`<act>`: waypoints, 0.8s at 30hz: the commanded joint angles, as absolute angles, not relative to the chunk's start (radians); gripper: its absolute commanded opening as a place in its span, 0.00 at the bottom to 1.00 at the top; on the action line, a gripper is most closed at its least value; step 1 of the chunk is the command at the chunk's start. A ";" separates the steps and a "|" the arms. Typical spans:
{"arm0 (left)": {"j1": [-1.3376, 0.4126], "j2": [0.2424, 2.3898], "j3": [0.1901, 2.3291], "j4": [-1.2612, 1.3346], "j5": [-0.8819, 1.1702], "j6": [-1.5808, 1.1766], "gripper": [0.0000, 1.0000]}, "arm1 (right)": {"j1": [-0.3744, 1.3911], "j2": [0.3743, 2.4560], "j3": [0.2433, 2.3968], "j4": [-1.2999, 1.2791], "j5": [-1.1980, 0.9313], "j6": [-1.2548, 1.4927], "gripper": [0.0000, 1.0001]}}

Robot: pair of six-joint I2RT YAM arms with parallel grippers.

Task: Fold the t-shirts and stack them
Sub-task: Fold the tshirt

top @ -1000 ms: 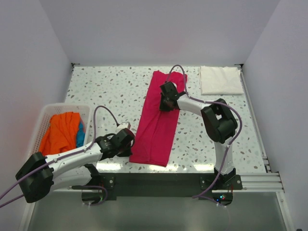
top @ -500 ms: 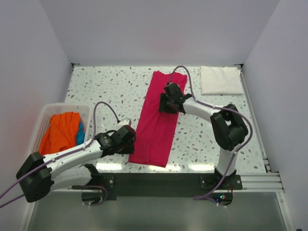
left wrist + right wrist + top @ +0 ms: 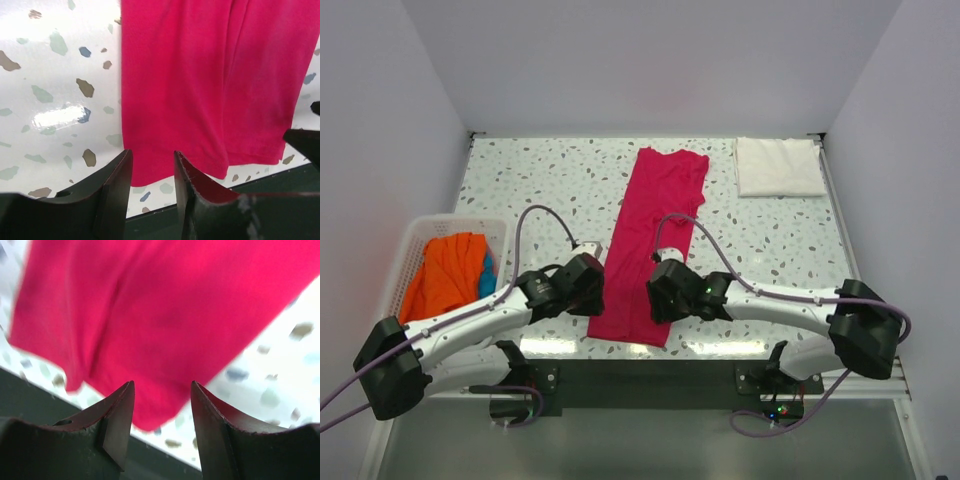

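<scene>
A magenta-pink t-shirt (image 3: 654, 226) lies folded into a long strip down the middle of the table, its near end by the front edge. My left gripper (image 3: 592, 292) hovers open over that end's left corner (image 3: 150, 170). My right gripper (image 3: 655, 293) is open above the right corner (image 3: 155, 410), nothing between its fingers. A white t-shirt (image 3: 778, 166) folded to a rectangle lies at the back right. Orange (image 3: 442, 275) and blue (image 3: 487, 281) shirts sit bunched in the basket.
A white slotted basket (image 3: 412, 245) stands at the left edge of the speckled table (image 3: 540, 190). The dark front rail (image 3: 640, 375) runs just below the pink shirt's near end. White walls close in the sides and back.
Both grippers went from shut to open. My right arm let go of the pink shirt's upper part and swung down to its near end. The left gripper rose slightly.
</scene>
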State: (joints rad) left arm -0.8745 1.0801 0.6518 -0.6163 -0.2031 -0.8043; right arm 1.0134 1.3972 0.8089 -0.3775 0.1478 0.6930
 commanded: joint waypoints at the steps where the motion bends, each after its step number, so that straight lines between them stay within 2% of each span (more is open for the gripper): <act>1: -0.893 1.054 0.641 -0.623 -0.152 -0.798 0.44 | 1.092 1.316 0.755 -0.422 0.238 0.820 0.52; 4: -0.893 1.057 0.620 -0.632 -0.150 -0.819 0.51 | 1.170 1.325 0.767 -0.451 0.291 0.865 0.52; 15: -0.894 1.019 0.523 -0.617 -0.146 -0.911 0.53 | 1.312 1.445 0.802 -0.500 0.393 0.957 0.52; 19: -0.894 1.029 0.500 -0.589 -0.137 -0.913 0.53 | 1.315 1.448 0.750 -0.471 0.379 0.988 0.38; 20: -0.894 1.034 0.496 -0.572 -0.130 -0.911 0.53 | 1.316 1.442 0.739 -0.465 0.374 1.003 0.27; 24: -0.896 1.046 0.457 -0.508 -0.083 -0.899 0.50 | 1.316 1.385 0.678 -0.468 0.371 1.032 0.14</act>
State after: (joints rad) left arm -0.8909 1.0363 0.4808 -0.5861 -0.1276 -0.8925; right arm 1.3102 1.4364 0.7143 -0.4725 0.3317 0.9726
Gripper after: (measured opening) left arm 0.517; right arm 0.166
